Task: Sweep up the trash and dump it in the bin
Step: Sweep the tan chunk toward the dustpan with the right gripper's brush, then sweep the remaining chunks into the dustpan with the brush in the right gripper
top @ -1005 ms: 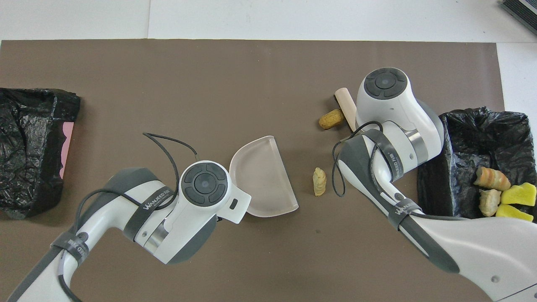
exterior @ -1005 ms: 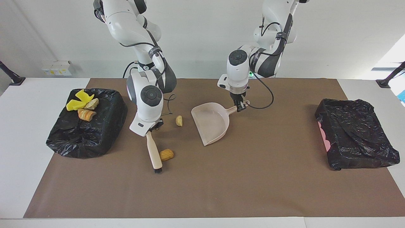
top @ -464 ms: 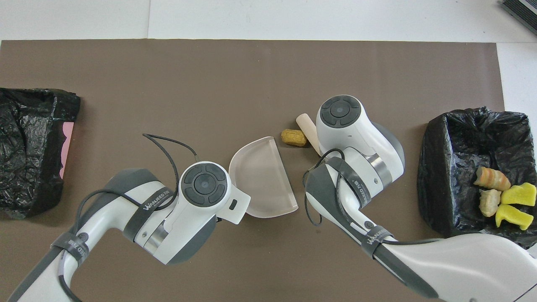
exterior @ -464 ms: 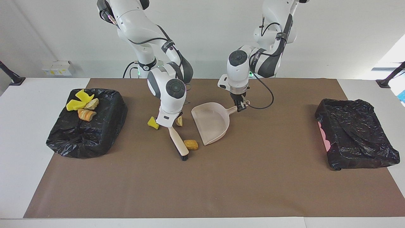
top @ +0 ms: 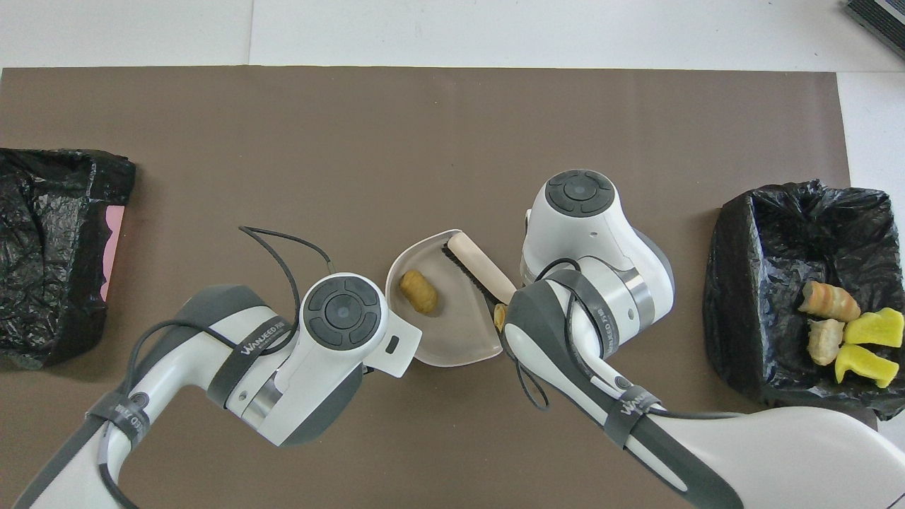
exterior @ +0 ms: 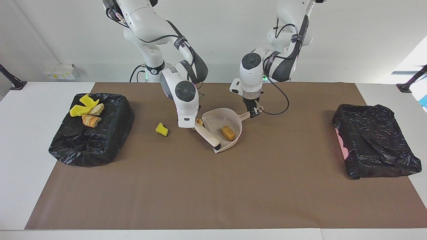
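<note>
My left gripper [exterior: 253, 111] is shut on the handle of the beige dustpan [exterior: 217, 120], which rests on the brown mat. My right gripper [exterior: 193, 126] is shut on a beige brush [exterior: 207, 135] whose black bristles lie across the pan's mouth; the brush also shows in the overhead view [top: 482, 263]. One tan chunk of trash [exterior: 228, 133] lies in the pan. A second tan chunk [exterior: 199, 122] sits at the pan's mouth beside the brush. A yellow scrap [exterior: 161, 129] lies on the mat between the pan and the bin [exterior: 100, 140], hidden in the overhead view.
The black-lined bin at the right arm's end holds several yellow and tan lumps [exterior: 87, 110]. A second black-lined bin [exterior: 375, 145] stands at the left arm's end of the mat. The brown mat [exterior: 213, 193] covers the table.
My right gripper swept the brush toward the dustpan, pushing one tan chunk into it and the other to its mouth. The yellow scrap came into sight. The left arm held still.
</note>
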Motion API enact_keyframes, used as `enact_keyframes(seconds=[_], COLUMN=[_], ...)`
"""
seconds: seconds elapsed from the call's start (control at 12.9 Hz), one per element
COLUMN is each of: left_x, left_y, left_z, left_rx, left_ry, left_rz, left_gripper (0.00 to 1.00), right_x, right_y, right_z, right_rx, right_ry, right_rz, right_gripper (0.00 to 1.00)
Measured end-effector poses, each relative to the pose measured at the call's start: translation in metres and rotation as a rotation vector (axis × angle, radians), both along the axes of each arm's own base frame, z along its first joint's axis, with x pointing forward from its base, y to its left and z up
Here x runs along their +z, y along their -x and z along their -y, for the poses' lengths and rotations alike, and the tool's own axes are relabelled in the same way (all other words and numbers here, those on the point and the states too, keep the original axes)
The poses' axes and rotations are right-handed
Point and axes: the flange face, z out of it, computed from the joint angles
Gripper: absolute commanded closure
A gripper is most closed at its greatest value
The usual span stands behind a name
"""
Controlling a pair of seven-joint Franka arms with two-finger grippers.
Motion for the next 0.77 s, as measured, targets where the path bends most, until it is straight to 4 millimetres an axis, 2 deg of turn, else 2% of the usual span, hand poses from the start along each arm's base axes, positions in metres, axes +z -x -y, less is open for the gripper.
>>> enact_keyframes(seconds=[0.15,0.31,0.54,0.7,0.77], left_x=[0.0,0.0,0.0,0.0,0.0], left_y=[0.0,0.0,0.0,0.001,0.001], left_z=[0.0,0.0,0.0,0.0,0.0], left_rx=[0.0,-0.002,-0.003,-0.005,-0.005], left_ry=[0.002,0.004,0.006,0.006,0.005], left_rz=[0.004,0.007,0.008,0.008,0.008], left_gripper=[1.0,1.0,1.0,1.0,1.0], right_x=[0.011,0.031,0.072,0.084,0.083], right_y=[-0.004,-0.017,-0.029,-0.025,-0.023], right_z=[0.0,0.021,0.082,0.118,0.137], right_rx=[-0.017,-0.055,-0.194,-0.315,-0.375], right_ry=[-0.025,-0.023,0.031,0.101,0.135], right_rz=[0.004,0.014,0.026,-0.013,-0.03], right_gripper=[1.0,1.0,1.0,1.0,1.0])
